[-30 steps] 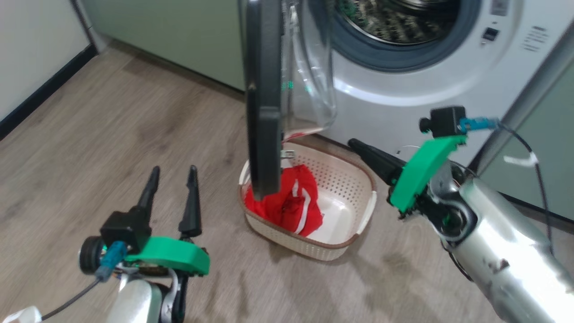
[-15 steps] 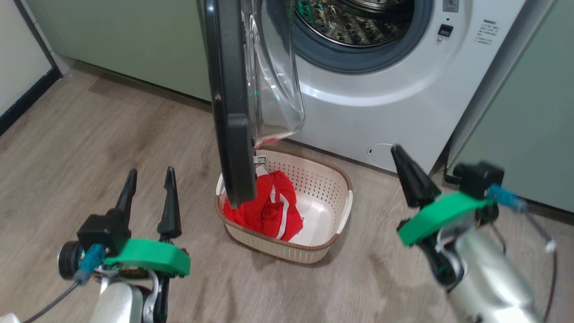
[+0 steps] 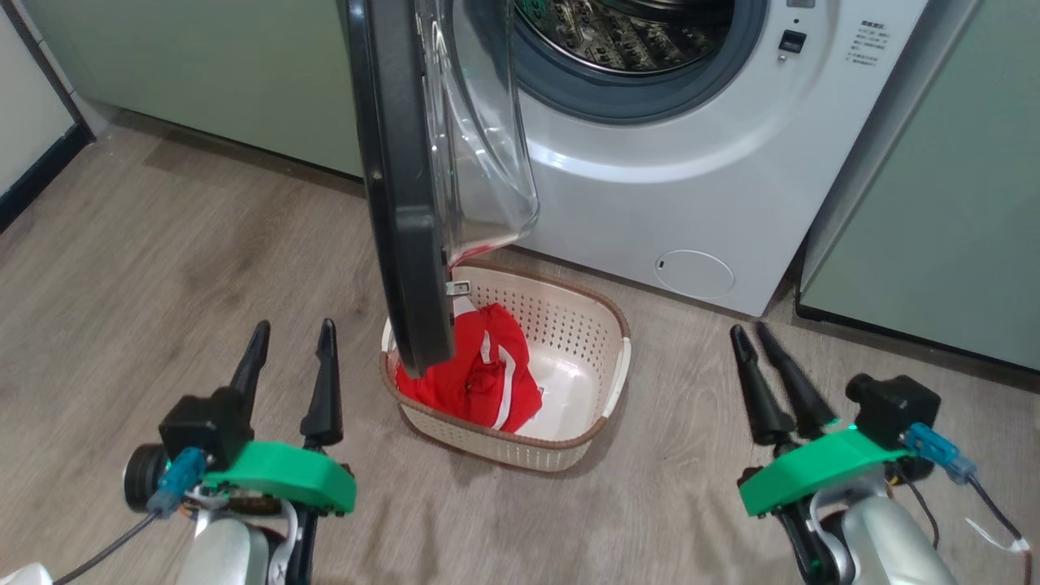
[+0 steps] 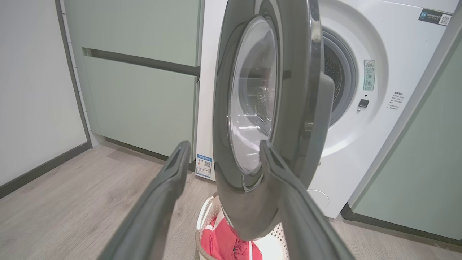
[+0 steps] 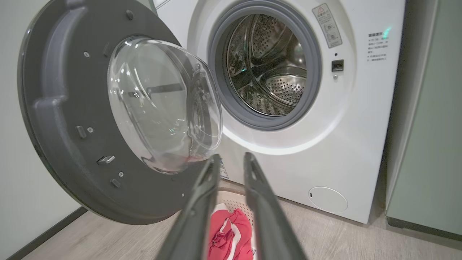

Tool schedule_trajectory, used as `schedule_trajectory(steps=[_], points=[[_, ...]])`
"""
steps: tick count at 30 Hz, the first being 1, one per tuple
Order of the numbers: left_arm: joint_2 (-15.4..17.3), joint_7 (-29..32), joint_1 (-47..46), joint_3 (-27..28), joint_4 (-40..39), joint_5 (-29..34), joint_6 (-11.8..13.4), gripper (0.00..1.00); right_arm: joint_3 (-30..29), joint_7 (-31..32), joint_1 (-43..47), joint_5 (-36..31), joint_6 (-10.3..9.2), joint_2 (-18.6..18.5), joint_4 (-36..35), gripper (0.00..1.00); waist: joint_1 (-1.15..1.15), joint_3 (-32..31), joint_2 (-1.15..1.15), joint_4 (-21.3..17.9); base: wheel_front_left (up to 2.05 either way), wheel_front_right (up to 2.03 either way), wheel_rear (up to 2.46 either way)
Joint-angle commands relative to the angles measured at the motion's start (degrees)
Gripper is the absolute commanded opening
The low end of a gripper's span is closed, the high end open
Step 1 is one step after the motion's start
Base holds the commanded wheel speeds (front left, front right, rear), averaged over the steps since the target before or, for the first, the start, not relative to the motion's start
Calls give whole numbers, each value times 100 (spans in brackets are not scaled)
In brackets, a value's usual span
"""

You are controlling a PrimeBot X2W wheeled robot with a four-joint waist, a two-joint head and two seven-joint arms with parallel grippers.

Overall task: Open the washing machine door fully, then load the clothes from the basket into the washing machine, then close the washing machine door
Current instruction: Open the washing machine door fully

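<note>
While door (image 3: 398, 203) stands open, basket (image 3: 520, 451) lies between left claw (image 3: 294, 325), right claw (image 3: 748, 327).

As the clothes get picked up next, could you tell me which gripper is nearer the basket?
Left. The left gripper hovers, open, just off the left rim of the basket. The right gripper sits farther off its right side, fingers slightly apart.

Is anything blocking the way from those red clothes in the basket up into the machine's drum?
Partly. The washing machine door hangs over the basket's left side, above the clothes. To its right, nothing visible stands between them and the drum.
</note>
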Motion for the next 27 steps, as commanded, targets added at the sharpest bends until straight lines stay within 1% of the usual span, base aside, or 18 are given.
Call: schedule_trajectory(steps=[1, 7, 13, 27], points=[[52, -56, -111, 149, -152, 47, -12, 100, 64, -53, -89, 27, 0, 41, -201, 100, 0, -7, 0, 2, 0, 0, 0], [52, -56, -55, 111, -87, 33, 12, 100, 6, -53, -40, 57, 0, 41, -282, 100, 0, -42, 0, -1, 0, 0, 0], [52, -56, -60, 71, -20, 17, -15, 100, -30, -53, -12, -33, 0, 42, -342, 100, 0, -58, 0, 8, 0, 0, 0], [52, -56, -43, 0, -14, -41, 21, 100, 33, -53, -3, -28, 0, 42, -244, 100, 0, -62, 0, 3, 0, 0, 0]])
